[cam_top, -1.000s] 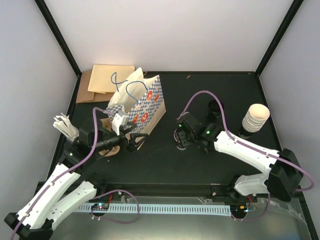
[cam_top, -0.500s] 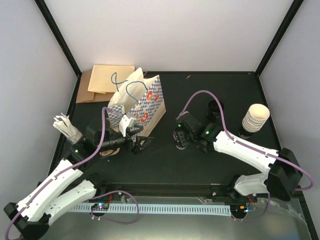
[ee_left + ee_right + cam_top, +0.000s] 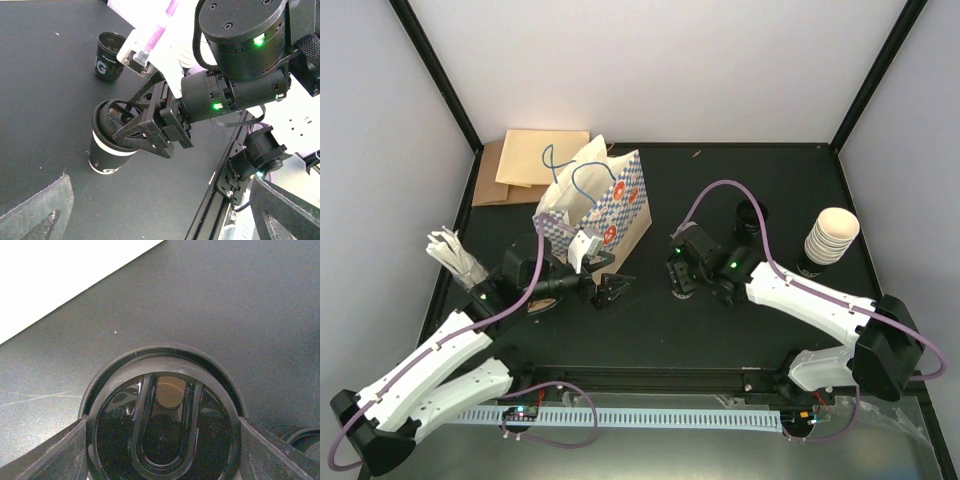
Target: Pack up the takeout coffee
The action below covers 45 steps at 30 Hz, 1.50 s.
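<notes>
The takeout coffee cup (image 3: 106,159) stands on the black table in a black sleeve, with a cream band showing under its round black lid (image 3: 162,425). My right gripper (image 3: 678,280) is part open around the cup at lid height, and its fingers (image 3: 50,455) are at both sides of the lid. It also shows in the left wrist view (image 3: 145,132). My left gripper (image 3: 610,290) is open and empty, high over the table just left of the cup, between the cup and the blue-checked bag (image 3: 600,205). The bag stands upright.
A stack of cream cups (image 3: 831,236) stands at the right. A second black sleeve (image 3: 750,216) stands behind my right arm and shows in the left wrist view (image 3: 110,62). White utensils (image 3: 450,250) lie at the left and flat brown bags (image 3: 525,158) at the back left.
My left gripper has moved to the right, away from the bag's front and toward the cup. My right gripper has stayed on the cup.
</notes>
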Motion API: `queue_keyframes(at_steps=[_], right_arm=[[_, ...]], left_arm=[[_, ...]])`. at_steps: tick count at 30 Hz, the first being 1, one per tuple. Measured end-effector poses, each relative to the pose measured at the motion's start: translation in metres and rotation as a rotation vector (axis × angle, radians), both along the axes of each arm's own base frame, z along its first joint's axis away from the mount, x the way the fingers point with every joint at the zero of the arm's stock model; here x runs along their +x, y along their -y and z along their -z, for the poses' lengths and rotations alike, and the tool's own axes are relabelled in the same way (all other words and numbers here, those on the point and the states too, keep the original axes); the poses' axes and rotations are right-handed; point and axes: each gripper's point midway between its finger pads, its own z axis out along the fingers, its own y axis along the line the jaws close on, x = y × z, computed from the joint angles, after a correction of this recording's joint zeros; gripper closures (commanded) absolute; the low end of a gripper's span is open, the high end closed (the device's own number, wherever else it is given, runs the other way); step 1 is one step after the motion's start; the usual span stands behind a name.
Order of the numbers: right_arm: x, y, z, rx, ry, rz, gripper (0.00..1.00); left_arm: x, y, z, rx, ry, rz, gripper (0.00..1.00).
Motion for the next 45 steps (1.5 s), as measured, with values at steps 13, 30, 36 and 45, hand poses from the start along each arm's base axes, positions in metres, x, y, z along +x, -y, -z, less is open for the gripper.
queue_keyframes(at_steps=[13, 30, 36, 45], right_arm=[[-0.002, 0.002, 0.002, -0.014, -0.008, -0.001, 0.23], [-0.005, 0.011, -0.044, 0.102, 0.104, 0.013, 0.22], [-0.006, 0.013, -0.04, 0.097, 0.099, 0.02, 0.22], [-0.01, 0.017, -0.025, 0.074, 0.072, 0.027, 0.22]], left_arm=[[0.002, 0.011, 0.005, 0.01, -0.008, 0.021, 0.01], [0.024, 0.011, 0.013, 0.021, -0.071, -0.097, 0.01], [0.028, -0.003, -0.01, -0.068, -0.035, -0.188, 0.01], [0.033, 0.021, 0.001, -0.046, -0.075, -0.123, 0.02]])
